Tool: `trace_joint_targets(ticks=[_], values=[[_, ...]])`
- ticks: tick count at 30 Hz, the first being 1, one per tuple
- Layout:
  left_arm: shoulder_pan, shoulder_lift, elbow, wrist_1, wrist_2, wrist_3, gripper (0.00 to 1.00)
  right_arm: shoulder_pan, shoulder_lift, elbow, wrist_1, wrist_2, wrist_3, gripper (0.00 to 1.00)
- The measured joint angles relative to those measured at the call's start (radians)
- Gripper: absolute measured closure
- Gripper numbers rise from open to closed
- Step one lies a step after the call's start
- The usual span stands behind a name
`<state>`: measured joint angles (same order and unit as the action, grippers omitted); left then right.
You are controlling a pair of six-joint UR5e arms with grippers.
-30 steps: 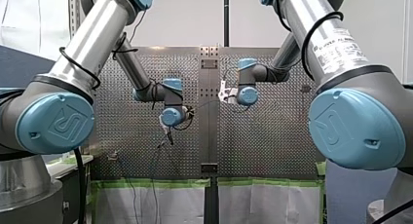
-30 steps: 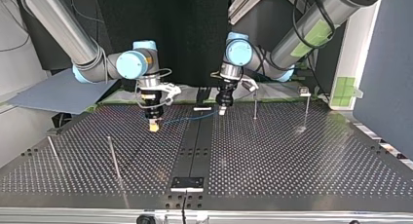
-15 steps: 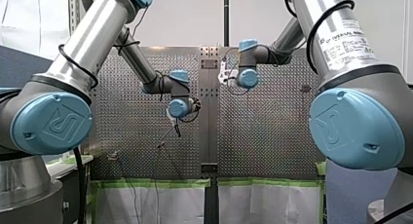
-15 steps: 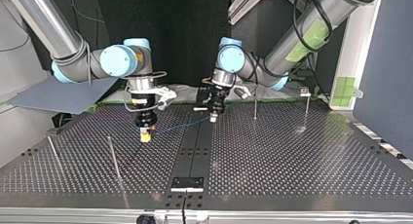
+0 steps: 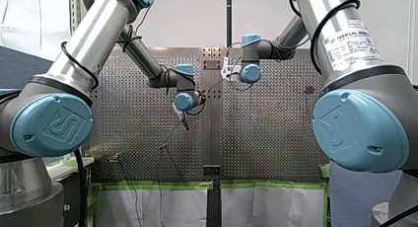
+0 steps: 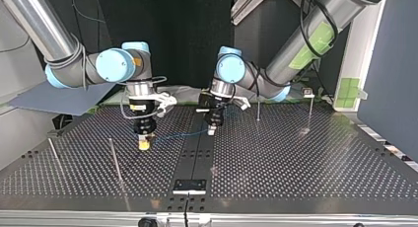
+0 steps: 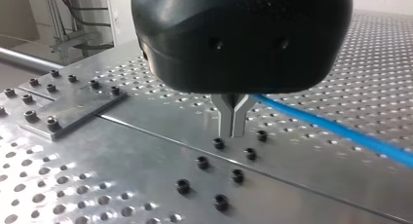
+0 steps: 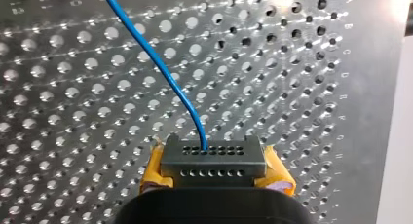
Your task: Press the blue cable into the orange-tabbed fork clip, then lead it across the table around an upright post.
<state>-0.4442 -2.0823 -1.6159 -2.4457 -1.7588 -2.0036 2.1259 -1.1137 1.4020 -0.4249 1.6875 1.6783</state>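
In the top view my right gripper (image 6: 143,145) hangs fingers-down just over the perforated table (image 6: 296,163). It sits at about 9 o'clock from my left gripper (image 6: 211,131), which stands over the dark centre strip (image 6: 196,158). The blue cable (image 6: 180,134) spans the gap between the 2 grippers, nearly level and just above the table, with a slight sag.

In the right wrist view the 2 yellow pads (image 8: 155,171) sit either side of a grey drilled block and are closed on it. The cable enters at the block's middle and curves away ahead of the gripper over the holes.

In the left wrist view the 2 metal fingers (image 7: 229,119) are pressed together into 1 tip with no gap, just above the table. The cable leaves from directly behind them, so it looks pinched there, though the contact itself is hidden.

In the front view a thin line of cable runs from my left gripper towards 7 o'clock, down to the table.

4 thin upright posts stand in the top view. A near post (image 6: 116,160) and an outer post (image 6: 54,155) are at 7 to 8 o'clock from my right gripper. A far post (image 6: 258,108) and a corner post (image 6: 310,113) are at 2 to 3 o'clock from my left gripper. All 4 are apart from the cable.
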Motion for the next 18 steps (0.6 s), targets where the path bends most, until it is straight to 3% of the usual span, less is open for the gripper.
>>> trace_joint_targets(ticks=[11,18], values=[[0.000,0.036,0.028,-0.017,0.003,-0.013,1.00,0.004,-0.006,-0.051,0.040,0.000,-0.004,1.00],[-0.002,0.050,0.069,-0.051,0.018,-0.031,1.00,-0.005,-0.029,-0.081,0.059,0.000,0.002,1.00]])
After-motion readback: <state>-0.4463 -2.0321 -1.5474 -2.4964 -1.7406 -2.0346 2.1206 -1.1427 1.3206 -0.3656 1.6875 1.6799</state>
